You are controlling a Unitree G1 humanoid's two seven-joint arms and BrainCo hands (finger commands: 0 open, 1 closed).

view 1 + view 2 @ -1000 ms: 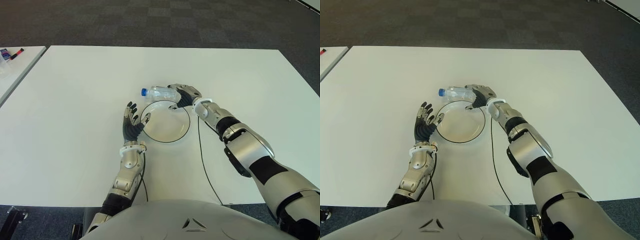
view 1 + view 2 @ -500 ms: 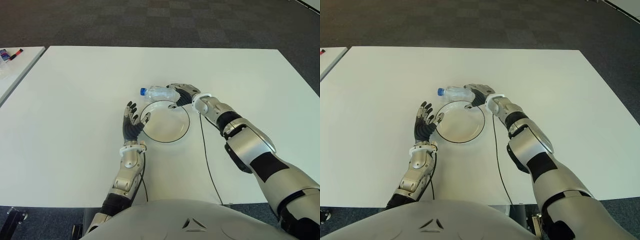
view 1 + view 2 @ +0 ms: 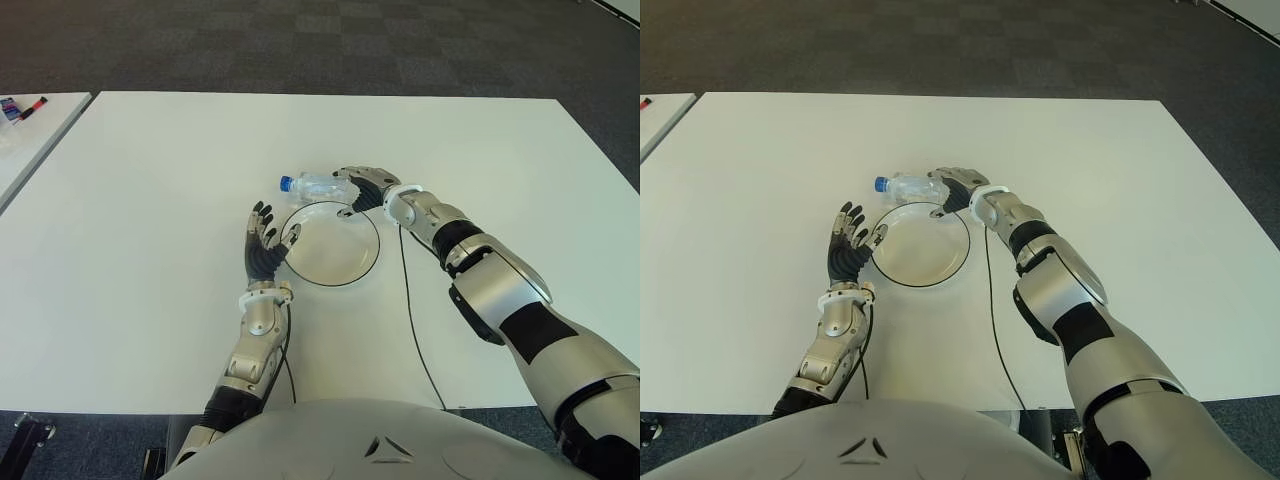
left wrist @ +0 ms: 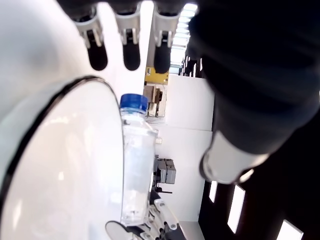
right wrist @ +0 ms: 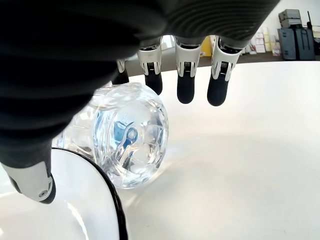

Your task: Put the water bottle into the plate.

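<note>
A clear water bottle (image 3: 318, 185) with a blue cap lies on its side on the white table, just past the far rim of the plate (image 3: 330, 283), cap pointing left. The plate is white with a dark rim and holds nothing. My right hand (image 3: 362, 190) is at the bottle's base end. Its fingers (image 5: 186, 85) arch over the bottle (image 5: 131, 140) without clasping it, and the thumb hangs over the plate's rim (image 5: 112, 195). My left hand (image 3: 265, 245) shows open, fingers spread, beside the plate's left rim. The left wrist view shows the bottle (image 4: 134, 170) beyond the plate.
A thin black cable (image 3: 410, 310) trails from my right wrist across the table (image 3: 150, 180) toward the near edge. A second white table (image 3: 30, 140) with markers stands at the far left. Dark carpet lies beyond the table's far edge.
My right hand has turned a little in place, and its fingers have opened a little wider. The bottle, the plate and my left hand have stayed put.
</note>
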